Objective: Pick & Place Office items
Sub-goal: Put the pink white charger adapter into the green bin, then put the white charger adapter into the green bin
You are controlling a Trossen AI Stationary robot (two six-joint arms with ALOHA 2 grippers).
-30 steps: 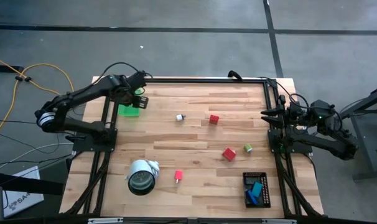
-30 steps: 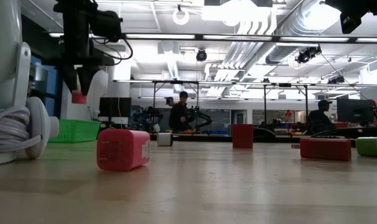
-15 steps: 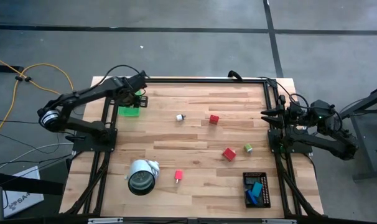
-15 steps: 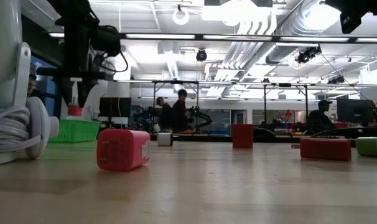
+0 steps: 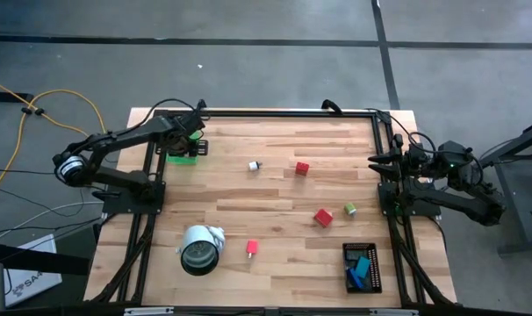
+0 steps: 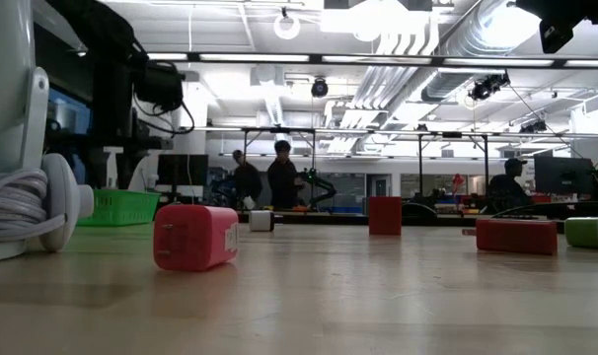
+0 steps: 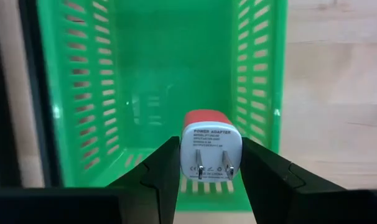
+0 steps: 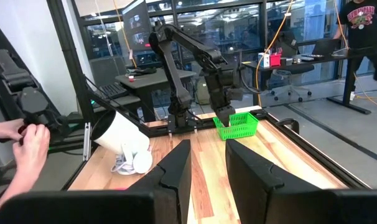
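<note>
My left gripper is shut on a red-and-white power adapter and stands low inside the green tray, at the table's far left. In the low view the tray wall hides both fingers and adapter. A second red adapter lies on its side at the near middle. Two red blocks, a green cube and a white bit rest on the wood. My right gripper waits open at the right edge. My left gripper pinches the adapter by its two opposite sides, one finger on each. The fingers come from above, pointing down into the tray. The white pronged face looks back at the wrist camera and the red end points at the tray floor. Whether it touches the floor I cannot tell.
A big white-and-grey roll lies at the near left. A black tray with blue and teal bits sits at the near right corner. A dark frame rail runs round the table. People stand in the room beyond.
My left gripper has gone down with the red adapter, from above the green tray to inside it, drifting a little toward the far edge. In the low view the adapter has sunk behind the tray wall. The right arm has kept still.
</note>
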